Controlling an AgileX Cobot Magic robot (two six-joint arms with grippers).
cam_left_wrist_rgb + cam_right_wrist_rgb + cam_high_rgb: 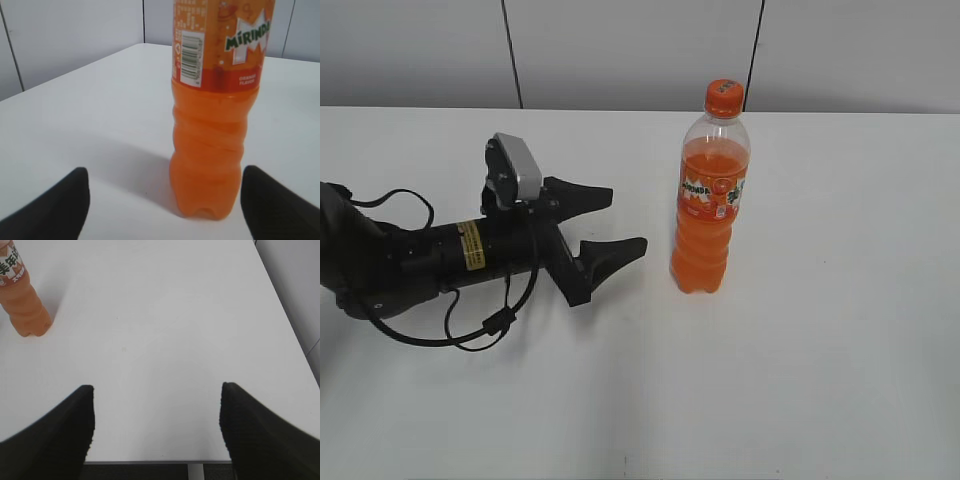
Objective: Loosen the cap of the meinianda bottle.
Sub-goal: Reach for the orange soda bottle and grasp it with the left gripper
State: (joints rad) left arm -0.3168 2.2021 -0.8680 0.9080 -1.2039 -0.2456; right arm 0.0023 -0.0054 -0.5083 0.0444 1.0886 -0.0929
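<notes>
So, L to R: black left gripper (625, 222) sits low over the white table (820, 350) on the left side of the ext view, arm lying nearly flat, jaws spread wide and pointing right toward the bottle. Nothing between the fingers, not touching anything. Grey wrist cam block (518, 165) on top of it, black cable loop (470, 330) trailing on the tabletop below the arm.

Just right of the fingertips, w/ a clear gap: tall clear plastic meinianda bottle w/ orange liquid (710, 215), upright on the table, roughly centre of view. Orange/white/green label band around the upper body, ribbed lower half. Small round orange screw cap (724, 97) is on the neck, dark mark on top.

Left wrist view: bottle (215, 150) dead ahead, framed between the two black fingertips (55, 205), base resting on the table, no contact w/ either finger.

Right gripper (156, 427): not in ext view; wrist view shows its jaws spread apart, empty, above bare table near the front edge. Bottle (22, 305) is well away at the upper left of that view.
</notes>
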